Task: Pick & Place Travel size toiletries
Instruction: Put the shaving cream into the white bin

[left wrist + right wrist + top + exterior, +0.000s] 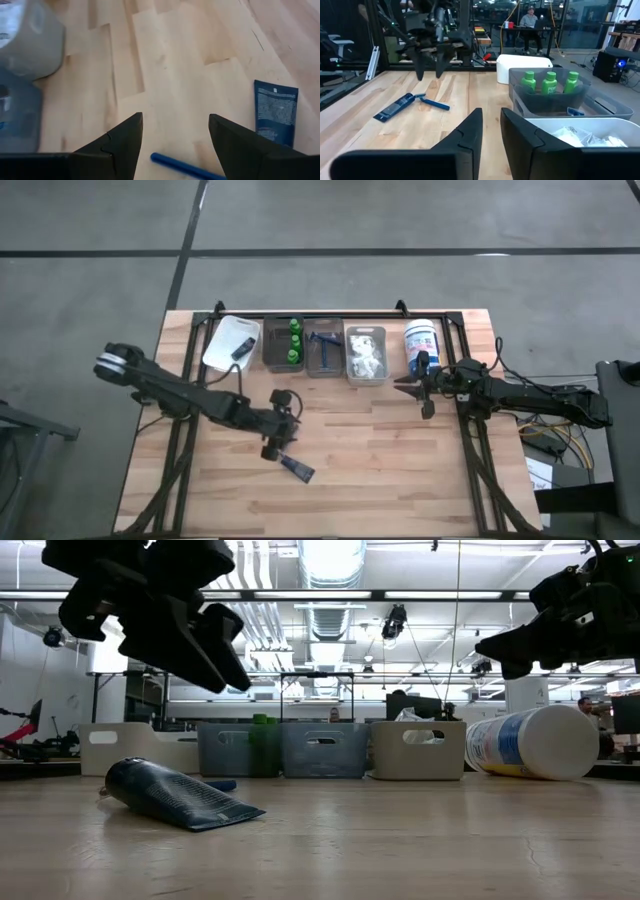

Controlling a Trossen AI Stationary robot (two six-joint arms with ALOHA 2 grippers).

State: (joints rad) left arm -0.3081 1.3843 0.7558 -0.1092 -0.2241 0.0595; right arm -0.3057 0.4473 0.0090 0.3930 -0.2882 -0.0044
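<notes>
Along the far edge of the wooden desk (380,470) stands a row of bins. From the far-left corner side: a white bin (231,345) with a dark item in it, a dark bin (284,346) holding the three green bottles (295,338), a second dark bin (324,350) with a blue razor (322,348) inside, and a clear bin (365,355) filled with the clear packets (367,356) of white contents. Just past that row, toward the far-right corner, a white tub with a blue label (421,343) lies on its side.

Out on the open desk, nearer the front edge and left of centre, a dark blue tube (298,470) lies flat; a loose blue razor (434,103) rests just beside it — the right wrist view shows the two almost touching at one end.

The left end effector (281,428) hangs above the desk over the tube and razor, its fingers spread wide and released, grasping nothing; the left wrist view shows the tube off to one side of the fingers and the razor's handle between them, lower down.

The right end effector (418,392) hovers near the clear bin and the tub, off the desk surface. Its fingers stand close together with only a narrow gap — nothing shows between them.
</notes>
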